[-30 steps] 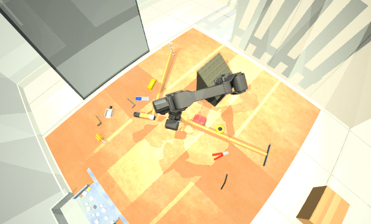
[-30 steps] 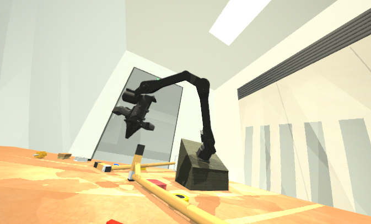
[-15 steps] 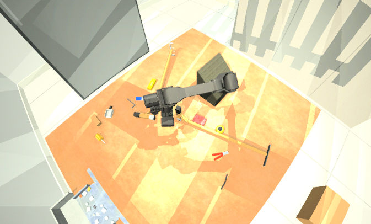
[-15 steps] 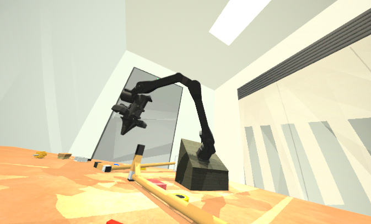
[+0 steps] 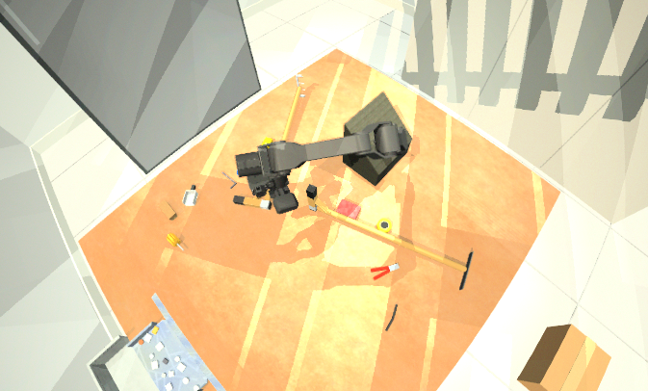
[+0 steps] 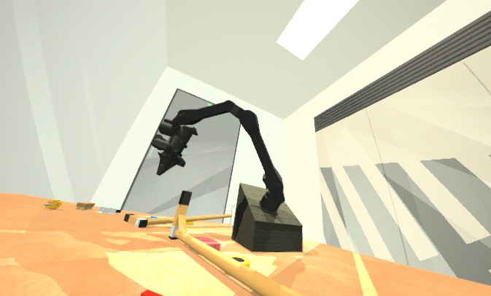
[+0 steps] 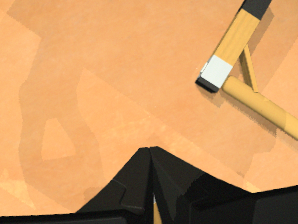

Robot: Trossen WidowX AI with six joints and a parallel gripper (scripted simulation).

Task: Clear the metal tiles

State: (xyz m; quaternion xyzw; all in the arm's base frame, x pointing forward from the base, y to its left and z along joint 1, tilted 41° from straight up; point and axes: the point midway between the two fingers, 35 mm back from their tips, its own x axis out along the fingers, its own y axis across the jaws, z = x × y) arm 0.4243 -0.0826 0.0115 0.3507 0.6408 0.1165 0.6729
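Observation:
My gripper (image 6: 159, 173) (image 7: 149, 156) is shut and empty, high above the table, left of the scraper's upright grip. The long scraper (image 5: 413, 247) (image 6: 217, 256) lies across the table; its dark blade (image 5: 466, 270) is at the right. Its grip (image 5: 311, 198) (image 6: 181, 209) stands up with a black top; only a sliver shows between the finger bases in the wrist view. Several pale tiles (image 5: 159, 346) and a few coloured ones are scattered on the steel plate (image 5: 173, 335) at the lower left in the top view. The catch box (image 5: 113, 351) adjoins it, partly cut off.
A second long-handled tool (image 5: 252, 201) (image 6: 135, 220) (image 7: 235, 41) lies left of the scraper grip. A red block (image 5: 348, 208) (image 6: 207, 242) and yellow tape roll (image 5: 384, 225) (image 6: 239, 260) lie beside the scraper shaft. Red-handled pliers (image 5: 382, 273) and a dark rod (image 5: 391, 318) lie nearer the front.

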